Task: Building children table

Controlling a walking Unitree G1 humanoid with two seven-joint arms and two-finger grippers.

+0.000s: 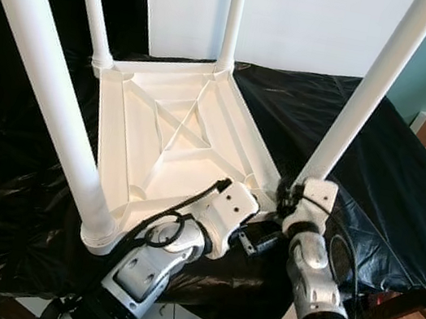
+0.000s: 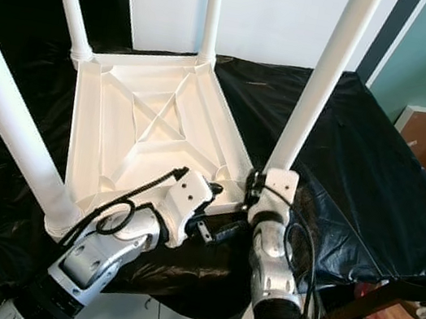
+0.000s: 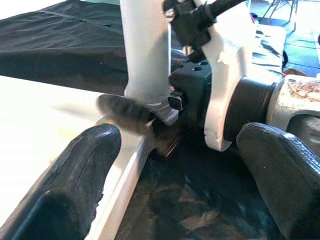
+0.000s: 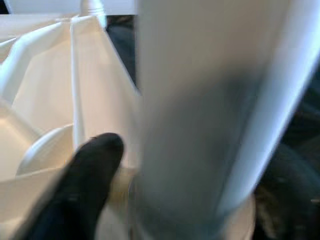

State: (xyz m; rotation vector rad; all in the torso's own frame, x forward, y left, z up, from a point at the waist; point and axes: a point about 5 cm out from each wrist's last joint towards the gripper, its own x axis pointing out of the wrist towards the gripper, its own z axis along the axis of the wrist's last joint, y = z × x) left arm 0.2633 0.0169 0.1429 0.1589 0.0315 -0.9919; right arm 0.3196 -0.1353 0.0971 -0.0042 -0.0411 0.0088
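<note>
Upturned white table (image 1: 176, 132) on black sheet (image 1: 380, 148), right gripper (image 1: 287, 196) open around its near leg (image 1: 364, 95), left gripper (image 3: 175, 165) spread just beside

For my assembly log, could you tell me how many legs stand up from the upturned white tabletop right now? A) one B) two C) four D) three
C: four white legs rise from the corners of the upturned tabletop, and the right gripper is at the base of the near right leg.
</note>
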